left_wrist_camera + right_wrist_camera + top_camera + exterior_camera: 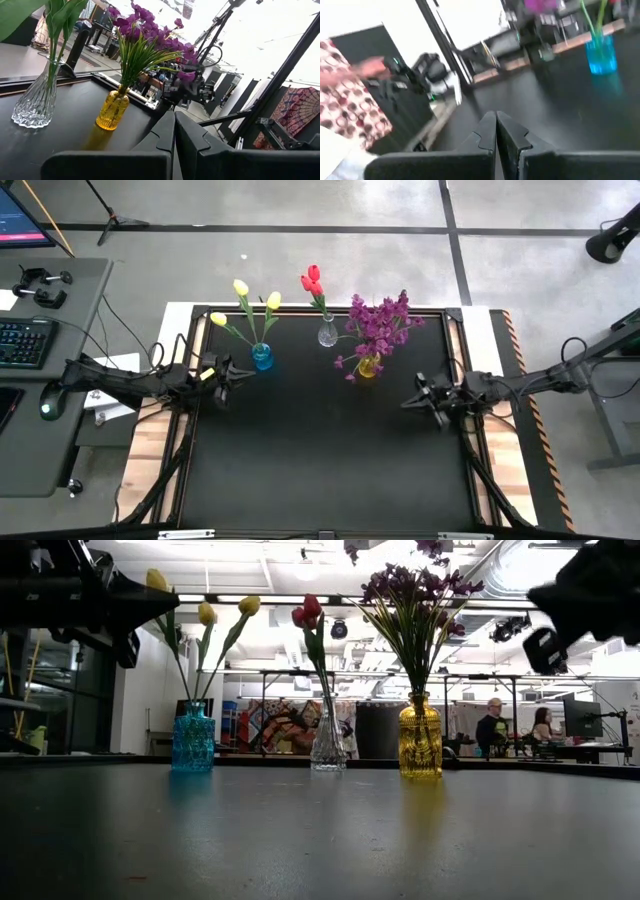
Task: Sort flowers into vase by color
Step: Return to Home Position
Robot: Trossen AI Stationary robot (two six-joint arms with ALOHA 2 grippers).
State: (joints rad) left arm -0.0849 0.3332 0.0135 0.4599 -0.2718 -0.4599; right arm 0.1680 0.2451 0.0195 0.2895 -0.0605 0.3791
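Vases in a row line the far edge of the black tabletop (320,470), and every flower we can see stands in one of them. Left of the middle of that edge is the blue ribbed glass vase (262,357), upright, holding three small yellow tulips (241,288) whose long green stems fan apart. About midway along the far edge, and closest to it, the clear cut-glass vase (328,333) holds the small red tulips (312,280), their heads packed close together. Right of the middle and set a little farther in from the edge, the amber-yellow glass vase (368,366) carries the bushy purple blossom sprigs (380,325) with thin green leaves. The three vases stand near one another without touching. We find the left gripper (240,372) by the left edge of the tabletop, just beside the blue vase and pointing past it across the table. Its wrist view shows its two dark fingers (164,136) pressed together with nothing between them. The right gripper (408,402) hangs by the right edge, near the amber-yellow vase but apart from it. Its fingers (487,132) likewise meet and grip nothing. From the low view we see both arms raised well off the surface, up at the height of the flower heads. Beyond the table two people (491,726) sit at desks in the room.
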